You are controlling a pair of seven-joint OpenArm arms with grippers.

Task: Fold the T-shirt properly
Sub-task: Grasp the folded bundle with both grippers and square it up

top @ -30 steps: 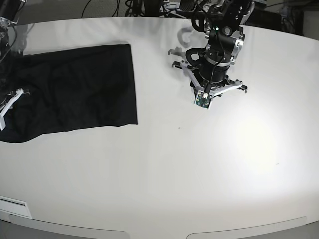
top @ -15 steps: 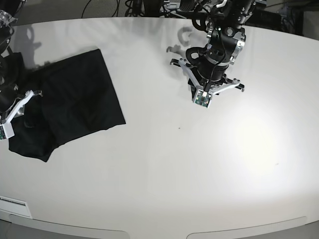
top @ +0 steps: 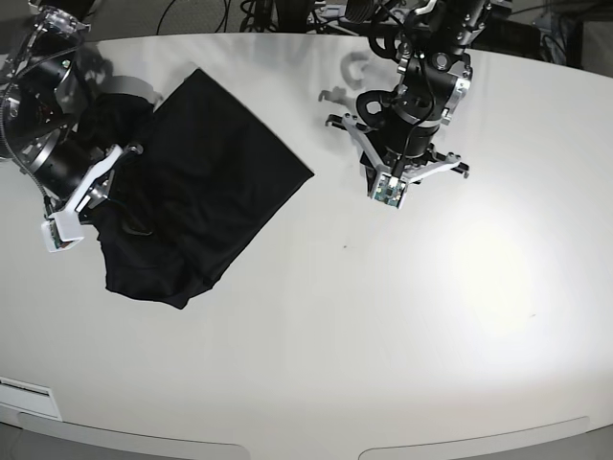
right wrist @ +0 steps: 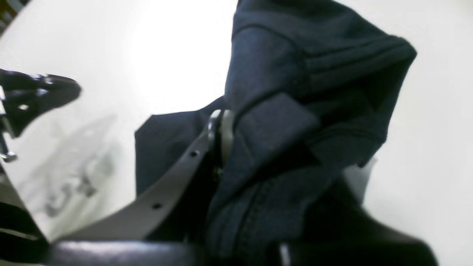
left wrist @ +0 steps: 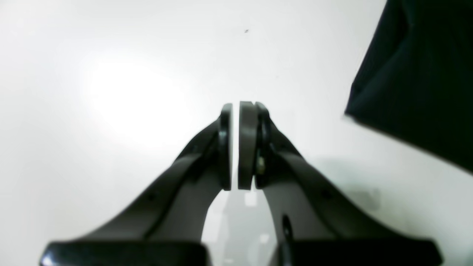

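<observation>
1. We see the T-shirt [top: 206, 182] lying crumpled on the left part of the white counter [top: 383, 316]
2. Our right pincer [right wrist: 221, 127] is pinching its bunched cloth
3. Our left pincer [left wrist: 235, 146] is closed, empty, well apart from it

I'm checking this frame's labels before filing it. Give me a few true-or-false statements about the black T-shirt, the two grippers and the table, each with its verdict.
1. The right gripper is shut on the black cloth T-shirt. True.
2. The left gripper holds a corner of the T-shirt. False: its jaws are shut on nothing, and the cloth lies apart from it, off to one side.
3. The T-shirt lies flat in a neat rectangle. False: it is bunched near the right gripper and spreads out at an angle.
4. The pale round-edged table is bare under the left gripper. True.
5. The T-shirt hangs over the table's edge. False: it lies wholly on the tabletop.
</observation>
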